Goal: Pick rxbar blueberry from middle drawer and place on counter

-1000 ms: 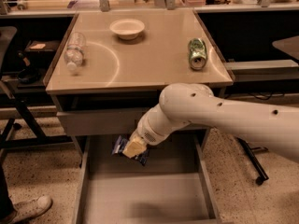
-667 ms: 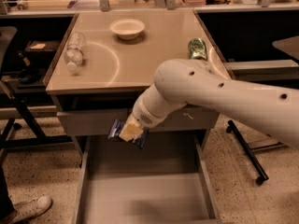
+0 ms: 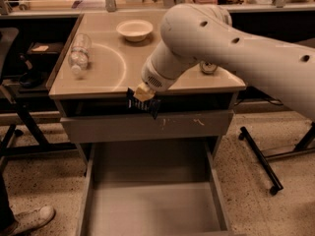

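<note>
My gripper (image 3: 142,95) is shut on the rxbar blueberry (image 3: 143,103), a dark navy packet that hangs below the yellowish fingertips. It is held in the air just in front of the counter's (image 3: 106,70) front edge, level with the rim and above the drawer front panel. The middle drawer (image 3: 152,200) is pulled out below, with a bare grey floor. My white arm reaches in from the right and hides part of the counter's right side.
On the counter stand a white bowl (image 3: 134,30), a clear plastic bottle (image 3: 79,56) lying on its side at the left, and a can (image 3: 208,67) mostly hidden behind my arm. A dark chair stands left, a cluttered bench behind, a wheeled stand leg (image 3: 261,160) at right.
My gripper has risen with the rxbar blueberry from just above the open drawer to the level of the counter's front edge. The arm now covers more of the counter and the can.
</note>
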### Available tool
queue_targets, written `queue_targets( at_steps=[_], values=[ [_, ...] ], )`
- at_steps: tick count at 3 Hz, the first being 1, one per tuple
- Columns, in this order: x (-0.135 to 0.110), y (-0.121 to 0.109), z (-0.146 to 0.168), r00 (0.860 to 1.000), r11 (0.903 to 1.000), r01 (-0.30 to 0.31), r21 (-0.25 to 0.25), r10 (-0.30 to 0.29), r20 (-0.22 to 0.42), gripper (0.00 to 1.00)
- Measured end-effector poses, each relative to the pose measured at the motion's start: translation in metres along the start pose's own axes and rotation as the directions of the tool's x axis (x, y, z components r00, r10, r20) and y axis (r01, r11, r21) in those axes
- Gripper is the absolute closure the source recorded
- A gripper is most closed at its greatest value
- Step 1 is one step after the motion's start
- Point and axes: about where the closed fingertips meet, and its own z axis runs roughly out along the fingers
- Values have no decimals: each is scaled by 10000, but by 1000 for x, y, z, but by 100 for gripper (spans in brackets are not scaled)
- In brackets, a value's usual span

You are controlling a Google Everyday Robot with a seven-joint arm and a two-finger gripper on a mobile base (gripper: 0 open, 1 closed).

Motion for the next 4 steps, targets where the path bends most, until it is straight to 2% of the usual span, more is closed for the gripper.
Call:
queue_targets(
  at_steps=[1, 2, 3, 4],
  values=[
    [-13, -43, -22, 9997, 9989, -171, 431, 177, -157, 100],
    [-23, -77, -36, 9991, 9967, -324, 742, 345, -266, 100],
    [-35, -113, -40, 9982, 9947, -477, 914, 509, -330, 100],
    [-46, -144, -29, 9980, 9951, -531, 833, 559, -310, 100]
  ],
)
